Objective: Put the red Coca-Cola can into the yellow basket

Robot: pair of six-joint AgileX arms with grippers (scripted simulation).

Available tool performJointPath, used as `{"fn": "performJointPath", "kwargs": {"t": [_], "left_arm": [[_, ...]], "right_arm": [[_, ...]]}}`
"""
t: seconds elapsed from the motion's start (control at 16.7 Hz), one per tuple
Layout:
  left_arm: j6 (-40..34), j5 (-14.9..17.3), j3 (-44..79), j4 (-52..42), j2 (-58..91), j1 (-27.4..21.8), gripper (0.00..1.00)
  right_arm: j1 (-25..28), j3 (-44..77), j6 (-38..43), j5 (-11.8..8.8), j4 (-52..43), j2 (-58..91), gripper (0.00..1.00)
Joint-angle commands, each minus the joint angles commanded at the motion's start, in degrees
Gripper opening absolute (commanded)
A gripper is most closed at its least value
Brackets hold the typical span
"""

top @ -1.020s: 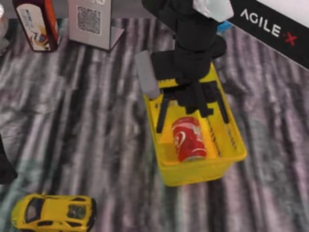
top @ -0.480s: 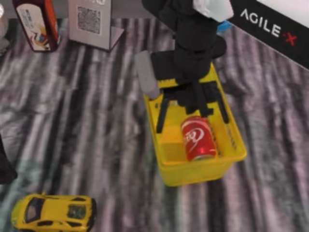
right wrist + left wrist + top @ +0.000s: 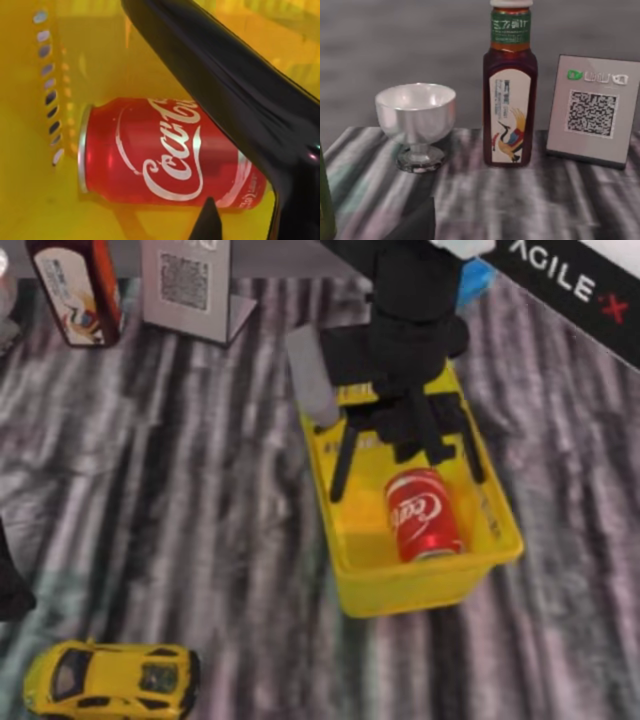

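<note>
Yellow toy car (image 3: 110,678) lower left of the top view. Right of centre, red Coca-Cola can (image 3: 424,514) lies on its side inside the yellow basket (image 3: 415,585), loose. Right gripper (image 3: 418,445) hangs just above it, fingers apart, holding nothing. Upper left: dark bottle (image 3: 76,288), QR sign (image 3: 190,282). Left arm at the left edge, fingers: can't tell.

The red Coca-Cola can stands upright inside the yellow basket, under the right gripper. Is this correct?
Not quite. The red Coca-Cola can is inside the yellow basket, below the right gripper, but it lies on its side, not upright. The top view and the right wrist view both show its side with the script facing up.
</note>
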Motion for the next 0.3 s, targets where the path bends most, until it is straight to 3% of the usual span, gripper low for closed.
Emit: {"fn": "performJointPath", "kwargs": {"t": [0.3], "left_arm": [[0.0, 0.0, 0.0, 0.0, 0.0, 0.0, 1.0]], "right_arm": [[-0.8, 6.6, -1.1, 0.0, -6.1, 0.1, 0.0]]}}
